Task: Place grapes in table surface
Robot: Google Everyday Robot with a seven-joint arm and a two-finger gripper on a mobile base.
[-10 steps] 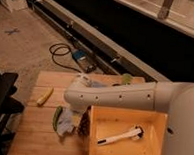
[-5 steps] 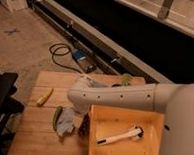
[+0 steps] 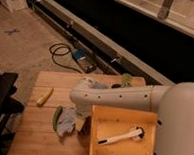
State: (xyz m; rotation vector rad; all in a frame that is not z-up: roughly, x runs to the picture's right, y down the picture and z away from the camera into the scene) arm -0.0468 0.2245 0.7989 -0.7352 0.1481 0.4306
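The grapes [image 3: 85,129] show as a dark reddish clump on the wooden table [image 3: 36,138], just left of the yellow tray. My white arm [image 3: 124,96] reaches from the right across the table. My gripper [image 3: 80,119] points down right over the grapes, between a grey cloth and the tray. The arm's end hides part of the grapes.
A yellow tray [image 3: 98,142] holding a white brush [image 3: 120,136] stands at the front right. A banana [image 3: 45,96], a green item [image 3: 55,117] and a grey cloth [image 3: 67,123] lie to the left. A green fruit [image 3: 126,80] sits at the back edge. A cable [image 3: 59,52] lies on the floor.
The arm has shifted only slightly; the gripper stays low over the grapes beside the tray.
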